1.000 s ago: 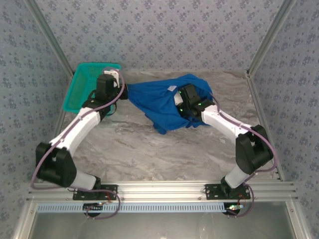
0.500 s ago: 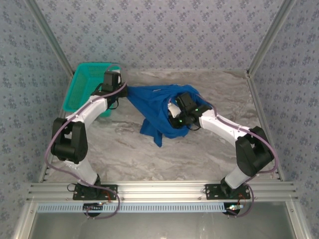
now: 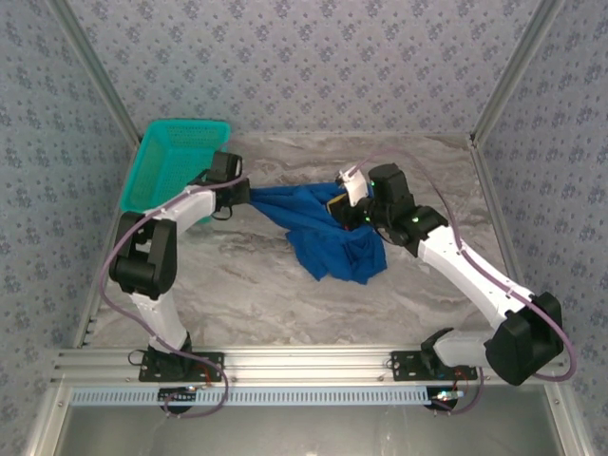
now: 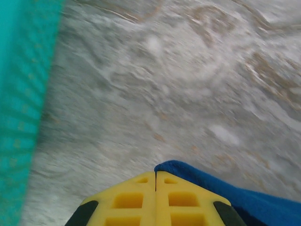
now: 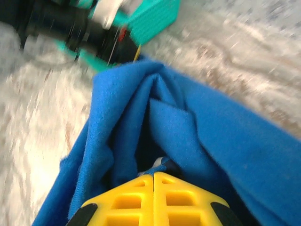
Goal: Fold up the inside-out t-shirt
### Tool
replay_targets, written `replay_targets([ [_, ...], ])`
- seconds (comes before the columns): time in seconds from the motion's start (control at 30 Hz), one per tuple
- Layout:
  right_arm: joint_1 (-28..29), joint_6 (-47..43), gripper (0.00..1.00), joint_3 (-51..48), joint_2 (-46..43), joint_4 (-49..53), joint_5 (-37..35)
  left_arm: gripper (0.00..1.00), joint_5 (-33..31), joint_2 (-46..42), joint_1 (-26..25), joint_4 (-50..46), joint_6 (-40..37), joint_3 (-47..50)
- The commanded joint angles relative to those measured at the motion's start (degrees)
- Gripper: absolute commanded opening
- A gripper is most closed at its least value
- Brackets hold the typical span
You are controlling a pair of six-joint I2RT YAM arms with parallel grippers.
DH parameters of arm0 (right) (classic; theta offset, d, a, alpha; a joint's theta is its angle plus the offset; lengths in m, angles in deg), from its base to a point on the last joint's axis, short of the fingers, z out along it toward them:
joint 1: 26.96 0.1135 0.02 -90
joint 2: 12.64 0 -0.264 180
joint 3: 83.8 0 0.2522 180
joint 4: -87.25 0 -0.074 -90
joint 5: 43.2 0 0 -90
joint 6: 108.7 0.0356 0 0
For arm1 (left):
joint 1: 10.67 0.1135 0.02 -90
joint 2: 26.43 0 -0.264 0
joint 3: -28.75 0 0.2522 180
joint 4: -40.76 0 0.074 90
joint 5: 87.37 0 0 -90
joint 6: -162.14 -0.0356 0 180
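The inside-out t-shirt (image 3: 328,237) is a royal-blue bunch stretched between my two grippers, its lower part resting on the marble table (image 3: 247,294). My left gripper (image 3: 250,197) is shut on the shirt's left end. In the left wrist view its yellow fingers (image 4: 136,197) meet at the left gripper's tip (image 4: 155,173), with a blue edge of the t-shirt (image 4: 244,200) beside them. My right gripper (image 3: 339,204) is shut on the shirt's upper right part. In the right wrist view the right gripper's tip (image 5: 154,174) pinches a hem, with folds of the t-shirt (image 5: 225,132) ahead.
A teal mesh basket (image 3: 176,157) stands at the back left, just behind the left gripper, and its side shows as a teal basket wall (image 4: 23,94) in the left wrist view. Metal frame posts (image 3: 499,95) flank the table. Bare marble lies near the front.
The left gripper has moved down toward the table with the shirt's corner. The right arm has stretched out, its elbow swinging right. The hanging bunch of shirt has shifted right and lower.
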Motion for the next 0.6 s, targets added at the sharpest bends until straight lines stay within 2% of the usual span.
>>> replay_targets([
  [0.0, -0.27, 8.54, 0.00, 2.93, -0.13, -11.38, -5.90, 0.00, 10.00, -5.41, -2.06, 7.17, 1.21, 6.39],
  [0.07, -0.11, 8.49, 0.00, 3.26, 0.63, -14.57, -4.94, 0.00, 15.73, -8.21, -2.10, 12.58, 4.27, 10.73],
  [0.13, -0.25, 5.53, 0.00, 2.03, 0.28, -18.83, 2.31, 0.00, 16.85, -11.50, -2.39, 15.61, 5.54, 14.26],
  [0.2, -0.34, 3.99, 0.00, 0.21, -1.19, -21.97, 4.74, 0.17, 15.90, -15.91, -2.41, 16.46, 5.23, 16.98],
  [0.23, -0.66, 4.80, 0.00, -0.43, -1.60, -22.62, 4.20, 0.30, 15.26, -18.82, -2.41, 16.87, 4.83, 18.26],
  [0.27, -0.93, 6.77, 0.00, -0.65, -1.46, -23.25, 2.35, 0.42, 15.21, -21.59, -2.70, 17.87, 4.50, 19.52],
  [0.33, -1.08, 11.60, 0.00, 2.26, 0.50, -19.14, -3.05, 0.58, 16.34, -28.10, -4.87, 21.93, 3.43, 22.55],
  [0.4, -0.79, 14.04, 0.00, 4.22, 2.38, -16.43, -4.24, 0.68, 18.26, -32.42, -8.18, 24.60, 1.86, 23.71],
  [0.47, 0.23, 14.74, 0.00, 2.54, 2.16, -19.91, -3.44, 0.77, 20.34, -34.38, -11.03, 26.86, 1.61, 23.67],
  [0.57, 1.78, 14.19, 0.00, 1.22, 1.99, -22.13, -5.14, 0.81, 26.97, -31.67, -14.11, 28.28, 4.94, 19.62],
])
